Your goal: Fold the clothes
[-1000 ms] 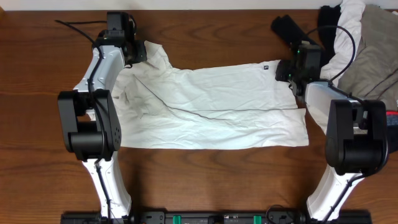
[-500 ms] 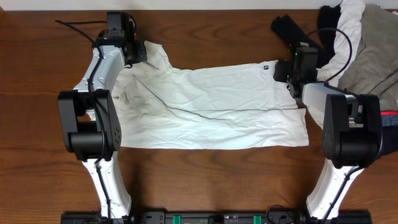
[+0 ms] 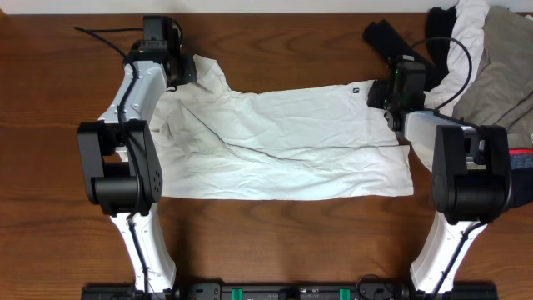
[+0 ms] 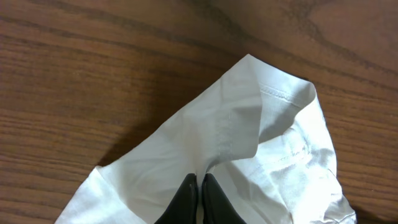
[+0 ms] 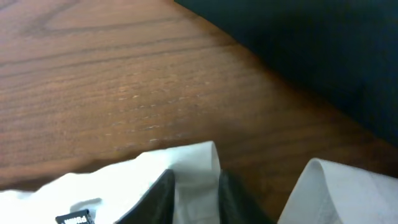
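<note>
The clothes in hand are a large white shirt (image 3: 283, 133) lying spread and creased across the table's middle. My left gripper (image 3: 185, 68) is at its far left corner, shut on a raised pinch of the white shirt (image 4: 249, 137) in the left wrist view, fingertips (image 4: 186, 186) pressed together. My right gripper (image 3: 379, 93) is at the shirt's far right corner. There its jaws (image 5: 194, 177) stand narrowly apart astride the white corner (image 5: 124, 180), with fabric lying in the gap. A small black label (image 5: 78, 218) shows beside it.
More clothes are heaped at the back right: a black garment (image 3: 387, 37), a white one (image 3: 466, 33), a grey-khaki one (image 3: 500, 67), and a navy piece with red (image 3: 523, 158). Dark cloth (image 5: 311, 43) and a white fold (image 5: 336, 186) lie close to my right gripper.
The right gripper has shifted slightly toward the shirt's far right corner and its jaws have narrowed around it. The left arm and the shirt have not moved.
</note>
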